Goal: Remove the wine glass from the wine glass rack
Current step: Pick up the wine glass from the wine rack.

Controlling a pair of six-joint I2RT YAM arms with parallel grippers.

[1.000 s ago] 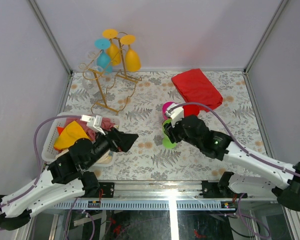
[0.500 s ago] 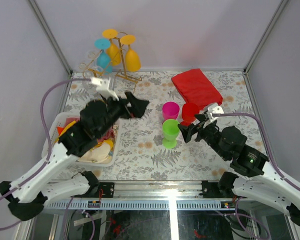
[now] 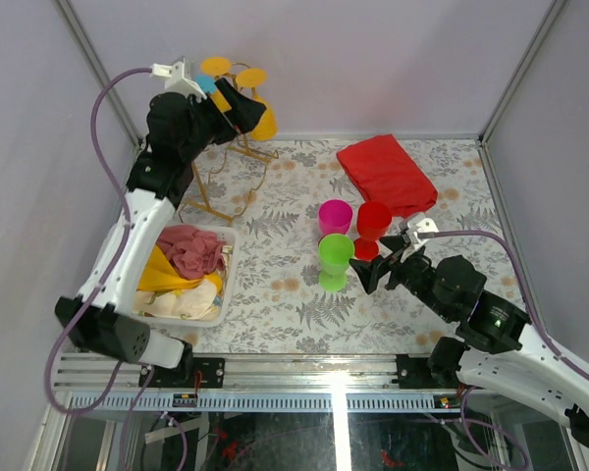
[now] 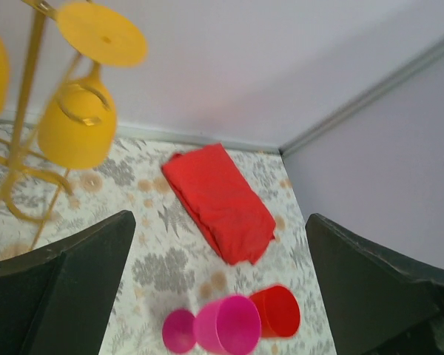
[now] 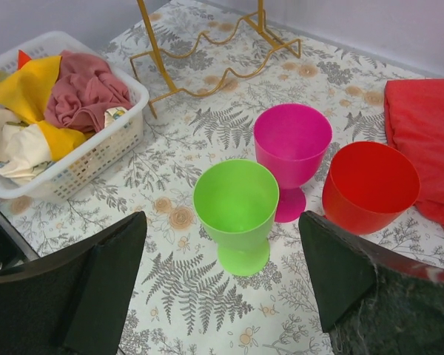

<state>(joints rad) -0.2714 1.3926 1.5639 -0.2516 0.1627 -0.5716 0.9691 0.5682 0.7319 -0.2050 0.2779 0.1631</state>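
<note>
Top external view: left tool (image 3: 240,106) up at the rack (image 3: 204,188), poised for the grab.
Jaws apart, empty; right tool (image 3: 375,271) likewise; the yellow glass (image 4: 78,127) hangs upside down on the rack. Next: clamp its bowl, unhook.

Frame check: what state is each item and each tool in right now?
wine glass rack: standing upright
yellow wine glass: hanging upside down on the rack
green glass: upright
pink glass: upright
red glass: upright
red cloth: folded, lying flat
white basket: filled with cloths
left tool: open, empty, near the rack
right tool: open, empty, short of the green glass
</note>
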